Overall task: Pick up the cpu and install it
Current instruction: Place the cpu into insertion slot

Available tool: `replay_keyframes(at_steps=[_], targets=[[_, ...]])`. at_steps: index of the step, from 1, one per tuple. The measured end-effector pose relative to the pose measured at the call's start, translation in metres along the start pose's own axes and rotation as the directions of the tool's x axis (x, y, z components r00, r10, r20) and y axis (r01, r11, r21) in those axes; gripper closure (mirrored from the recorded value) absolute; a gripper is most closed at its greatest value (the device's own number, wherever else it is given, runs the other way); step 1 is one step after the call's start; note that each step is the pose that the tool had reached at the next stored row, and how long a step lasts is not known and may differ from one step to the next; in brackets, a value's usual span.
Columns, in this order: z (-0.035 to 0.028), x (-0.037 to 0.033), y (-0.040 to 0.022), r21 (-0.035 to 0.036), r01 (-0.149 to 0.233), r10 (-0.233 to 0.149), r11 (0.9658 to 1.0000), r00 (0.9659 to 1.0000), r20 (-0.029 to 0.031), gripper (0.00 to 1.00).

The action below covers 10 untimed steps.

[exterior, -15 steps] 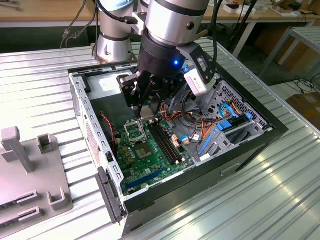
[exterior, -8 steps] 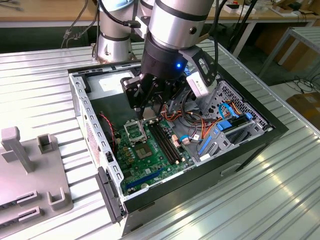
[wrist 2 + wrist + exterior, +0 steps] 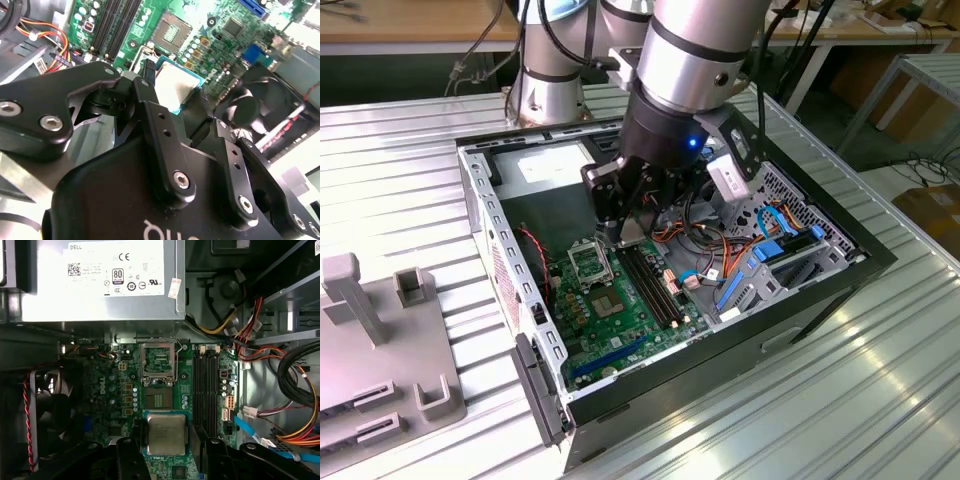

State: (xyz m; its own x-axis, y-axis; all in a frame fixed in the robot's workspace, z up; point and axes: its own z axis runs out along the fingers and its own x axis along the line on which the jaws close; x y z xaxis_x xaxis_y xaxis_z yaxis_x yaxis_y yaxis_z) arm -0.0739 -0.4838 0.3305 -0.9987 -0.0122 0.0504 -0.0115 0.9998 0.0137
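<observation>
Grey-topped cpu [image 3: 165, 434] looks pinched by its edges between the 2 fingers of the gripper [image 3: 166, 441]. It hangs over the green motherboard [image 3: 115, 390], near the open socket [image 3: 159, 362] but not in it yet. My worry is the thin grip. Any tilt or misalignment could bend socket pins or drop the chip.

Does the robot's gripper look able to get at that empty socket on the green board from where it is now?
Probably yes. The gripper, jaws shut on the cpu, hangs inside the open case just beside the socket, and no cable or part lies across the socket.
</observation>
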Motion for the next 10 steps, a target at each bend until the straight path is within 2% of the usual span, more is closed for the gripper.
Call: replay_keyframes(at_steps=[3, 10], targets=[[0.0062, -0.0002, -0.0036, -0.0002, 0.0, 0.0, 1.0, 1.0, 0.0001, 0.53], [0.0193, -0.0006, -0.004, 0.0, 0.001, -0.001, 1.0, 1.0, 0.0, 0.53]])
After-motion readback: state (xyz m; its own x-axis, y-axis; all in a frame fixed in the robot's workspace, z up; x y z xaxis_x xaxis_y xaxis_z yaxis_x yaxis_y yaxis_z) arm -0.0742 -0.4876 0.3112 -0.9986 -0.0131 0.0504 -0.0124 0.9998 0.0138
